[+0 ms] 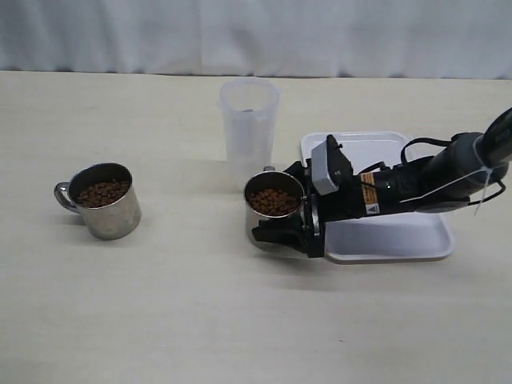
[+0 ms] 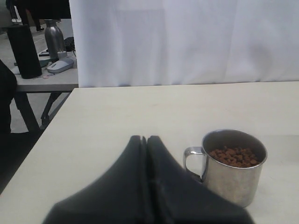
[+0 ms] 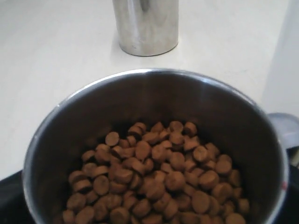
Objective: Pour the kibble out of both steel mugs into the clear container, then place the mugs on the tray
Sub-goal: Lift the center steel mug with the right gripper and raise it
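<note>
My exterior camera looks down from above; my wrist cameras sit low, both sharing one short shiny steel mug (image 1: 112, 220).

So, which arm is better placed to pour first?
Right. The right hand flanks the full mug next to the clear container; the left hand is shut, apart from the other mug.

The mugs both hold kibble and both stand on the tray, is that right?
Not quite. Both hold kibble, but neither is on the tray: the left mug stands on the table and the right hand holds the right mug, as the exterior view shows.
</note>
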You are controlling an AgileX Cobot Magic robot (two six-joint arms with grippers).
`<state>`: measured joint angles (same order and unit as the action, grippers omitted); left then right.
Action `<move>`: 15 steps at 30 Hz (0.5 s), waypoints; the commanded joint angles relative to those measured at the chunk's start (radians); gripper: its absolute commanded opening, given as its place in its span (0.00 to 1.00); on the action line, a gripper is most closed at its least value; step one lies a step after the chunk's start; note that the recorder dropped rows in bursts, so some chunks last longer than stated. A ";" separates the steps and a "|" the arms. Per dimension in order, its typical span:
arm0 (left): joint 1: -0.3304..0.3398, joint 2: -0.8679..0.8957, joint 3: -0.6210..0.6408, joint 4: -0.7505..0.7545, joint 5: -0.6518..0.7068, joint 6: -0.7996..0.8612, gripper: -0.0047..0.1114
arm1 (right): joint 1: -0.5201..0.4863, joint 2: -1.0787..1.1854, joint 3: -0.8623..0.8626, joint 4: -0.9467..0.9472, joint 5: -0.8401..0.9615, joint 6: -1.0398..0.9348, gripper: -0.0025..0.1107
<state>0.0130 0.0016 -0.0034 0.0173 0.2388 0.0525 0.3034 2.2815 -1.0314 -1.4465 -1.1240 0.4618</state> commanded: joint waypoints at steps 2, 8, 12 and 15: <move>-0.002 -0.002 0.003 -0.003 -0.006 -0.002 0.04 | -0.065 -0.120 0.011 -0.072 -0.041 0.255 0.06; -0.002 -0.002 0.003 -0.003 -0.006 -0.002 0.04 | -0.055 -0.296 0.079 -0.063 0.258 0.385 0.06; -0.002 -0.002 0.003 -0.003 -0.006 -0.002 0.04 | -0.018 -0.406 0.084 -0.053 0.506 0.452 0.06; -0.002 -0.002 0.003 -0.003 -0.006 -0.002 0.04 | 0.005 -0.466 0.084 -0.034 0.622 0.470 0.06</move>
<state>0.0130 0.0016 -0.0034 0.0173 0.2388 0.0525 0.2908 1.8741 -0.9487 -1.5190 -0.5947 0.9054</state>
